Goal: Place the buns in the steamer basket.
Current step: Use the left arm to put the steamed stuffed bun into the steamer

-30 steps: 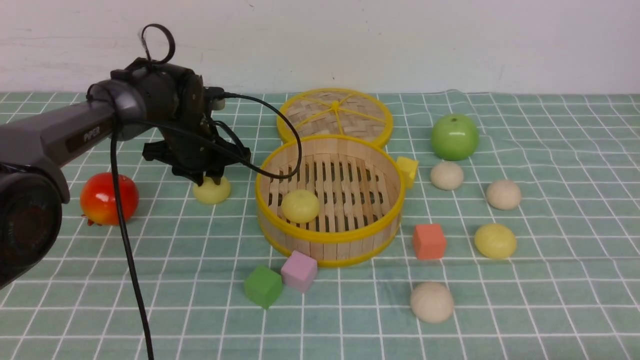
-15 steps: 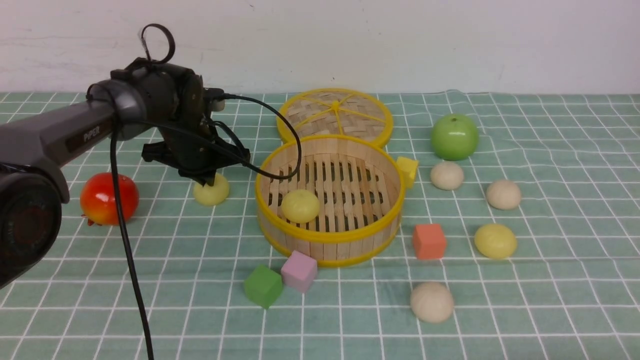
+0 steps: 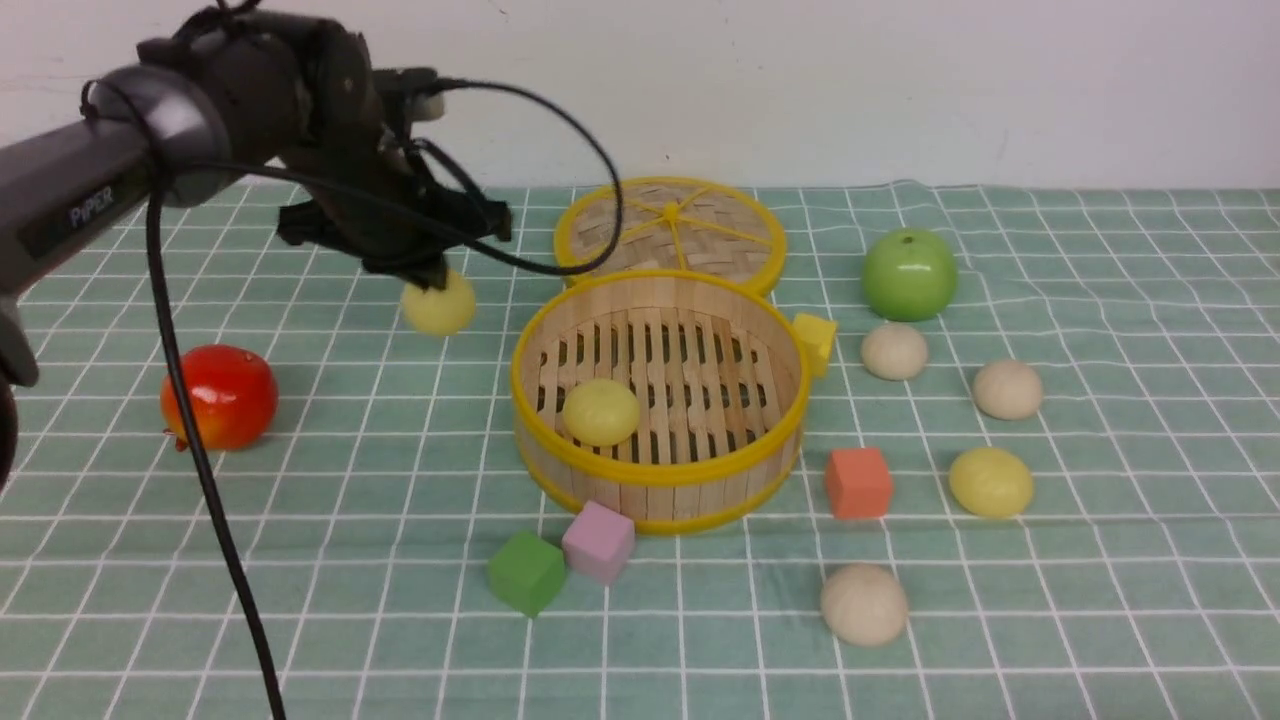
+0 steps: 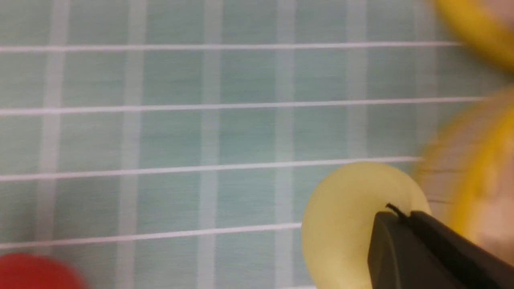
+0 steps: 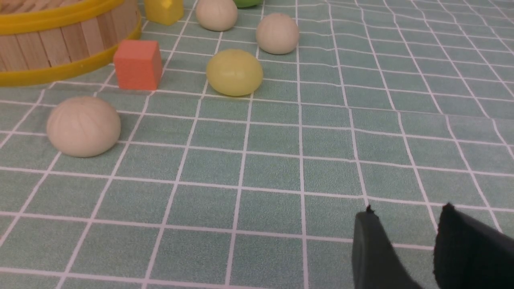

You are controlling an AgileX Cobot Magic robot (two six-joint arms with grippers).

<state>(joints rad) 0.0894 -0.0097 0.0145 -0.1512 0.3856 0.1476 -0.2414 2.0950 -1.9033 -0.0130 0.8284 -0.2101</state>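
My left gripper [image 3: 425, 282] is shut on a pale yellow bun [image 3: 438, 308] and holds it in the air, left of the steamer basket [image 3: 660, 478]. The left wrist view shows this bun [image 4: 341, 224] pinched at the fingertips [image 4: 385, 241]. A second yellow bun [image 3: 600, 411] lies inside the basket. On the cloth to the right lie a yellow bun [image 3: 990, 481] and three beige buns [image 3: 894, 351] [image 3: 1007, 389] [image 3: 864, 603]. My right gripper [image 5: 405, 212] shows only in its wrist view, open and empty, low over the cloth near those buns [image 5: 83, 126].
The flat woven lid [image 3: 670, 230] lies behind the basket. A green apple [image 3: 909, 273] is at the back right and a red apple [image 3: 219, 397] at the left. Yellow [image 3: 815, 340], orange [image 3: 858, 482], pink [image 3: 598, 541] and green [image 3: 526, 572] cubes ring the basket.
My left gripper closed on the yellow bun left of the basket and lifted it off the cloth, moving up. Everything else stayed put.
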